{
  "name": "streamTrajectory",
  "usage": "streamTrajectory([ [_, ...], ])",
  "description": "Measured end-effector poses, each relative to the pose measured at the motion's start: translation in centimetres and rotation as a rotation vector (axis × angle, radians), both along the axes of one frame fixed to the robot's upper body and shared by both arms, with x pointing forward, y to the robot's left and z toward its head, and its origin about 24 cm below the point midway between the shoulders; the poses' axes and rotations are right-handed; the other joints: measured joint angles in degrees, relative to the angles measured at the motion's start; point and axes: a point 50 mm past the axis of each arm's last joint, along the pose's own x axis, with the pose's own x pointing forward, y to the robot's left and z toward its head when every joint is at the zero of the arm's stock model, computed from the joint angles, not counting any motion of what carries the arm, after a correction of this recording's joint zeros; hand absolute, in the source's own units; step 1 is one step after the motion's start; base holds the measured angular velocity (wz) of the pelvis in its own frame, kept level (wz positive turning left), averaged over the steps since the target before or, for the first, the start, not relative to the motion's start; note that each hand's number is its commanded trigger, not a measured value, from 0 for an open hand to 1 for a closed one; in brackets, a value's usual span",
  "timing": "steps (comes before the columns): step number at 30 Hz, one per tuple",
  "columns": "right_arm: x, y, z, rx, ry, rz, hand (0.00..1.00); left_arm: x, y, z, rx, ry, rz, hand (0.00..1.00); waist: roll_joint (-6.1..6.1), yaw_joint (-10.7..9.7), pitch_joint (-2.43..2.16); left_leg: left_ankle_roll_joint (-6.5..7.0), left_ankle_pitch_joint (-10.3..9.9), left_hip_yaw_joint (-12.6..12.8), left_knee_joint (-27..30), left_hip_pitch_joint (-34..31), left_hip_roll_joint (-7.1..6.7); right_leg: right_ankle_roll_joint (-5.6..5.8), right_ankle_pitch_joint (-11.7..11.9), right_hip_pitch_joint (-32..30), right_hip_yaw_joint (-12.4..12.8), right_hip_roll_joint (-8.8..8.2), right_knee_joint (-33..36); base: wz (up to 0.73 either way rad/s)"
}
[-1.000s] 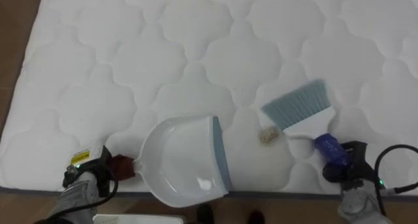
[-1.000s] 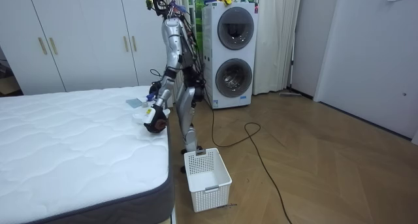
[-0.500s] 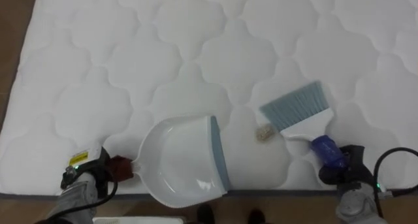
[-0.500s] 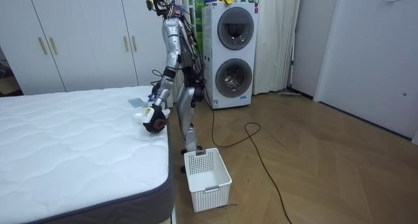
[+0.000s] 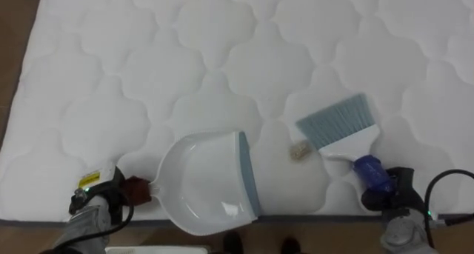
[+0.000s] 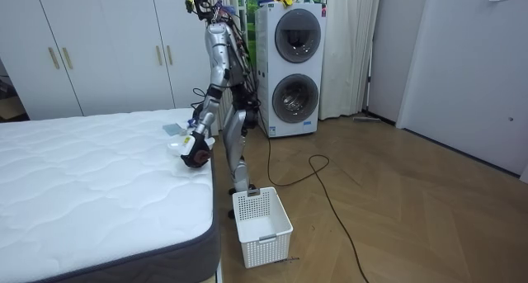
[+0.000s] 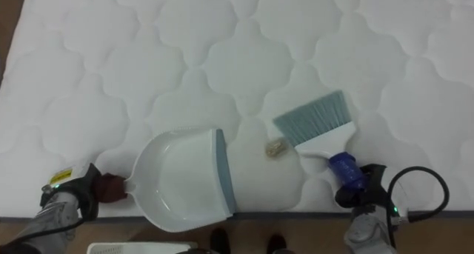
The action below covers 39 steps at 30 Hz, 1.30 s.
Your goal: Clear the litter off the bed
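Note:
A white dustpan (image 5: 207,184) with a grey-blue lip lies on the quilted white mattress (image 5: 185,61) near its front edge, mouth facing right. My left hand (image 5: 100,198) is shut on its red handle at the lower left. A small beige crumb of debris (image 5: 300,152) lies between the pan's lip and the brush (image 5: 341,124). The brush has grey-blue bristles resting on the mattress just right of the crumb. My right hand (image 5: 392,191) is shut on its blue handle at the lower right.
In the room view I stand at the bed's side edge, bent slightly over it. A white plastic basket (image 6: 262,225) sits on the wood floor by my feet. Stacked washing machines (image 6: 289,68) and wardrobes (image 6: 99,48) stand behind.
The whole picture has shifted slightly, so the camera moved. Brush, dustpan and crumb keep their places relative to each other.

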Motion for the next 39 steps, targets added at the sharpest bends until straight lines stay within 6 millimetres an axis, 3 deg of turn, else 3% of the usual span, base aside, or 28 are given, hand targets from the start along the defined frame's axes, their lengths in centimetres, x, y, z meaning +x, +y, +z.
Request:
streamTrajectory([
  [18,0.2,-0.4,0.0,-0.031,0.024,0.002,1.0,-0.1,-0.1,-0.1,0.011,0.007,-0.002,1.0,-0.07,-0.16,0.03,0.01,0.01,-0.04,-0.23,1.05,-0.16,0.06,-0.05,0.83,0.14,-0.47,0.19,0.0],
  [22,0.5,-0.8,0.1,-0.048,0.045,0.008,1.0,0.2,0.0,0.2,0.015,-0.003,-0.004,1.0,-1.05,-0.01,0.14,0.01,0.01,-0.05,0.04,0.9,-0.28,-0.01,-0.33,0.46,0.13,-0.57,1.09,0.0],
  [30,0.8,-5.2,2.0,-0.192,0.095,-0.024,1.0,1.3,1.0,1.7,0.063,-0.054,-0.04,1.0,-3.55,0.49,0.48,0.24,-0.07,0.16,1.23,-1.3,-0.4,-0.01,-0.56,-2.0,0.13,-1.25,2.68,0.0],
  [33,0.8,-8.0,3.5,-0.27,0.124,-0.062,1.0,2.0,1.3,2.3,0.076,-0.074,-0.049,1.0,-4.59,0.8,0.94,0.41,-0.23,0.32,2.35,-2.28,-0.06,-0.11,-0.5,-2.75,0.05,-1.22,3.35,-0.01],
  [39,1.0,-9.9,4.9,-0.359,0.159,-0.076,1.0,2.9,1.5,3.2,0.095,-0.1,-0.061,1.0,-5.74,1.5,1.28,0.38,-0.52,0.28,4.05,-4.06,0.38,-0.35,-0.4,-4.34,0.32,-0.88,4.37,-0.03],
])
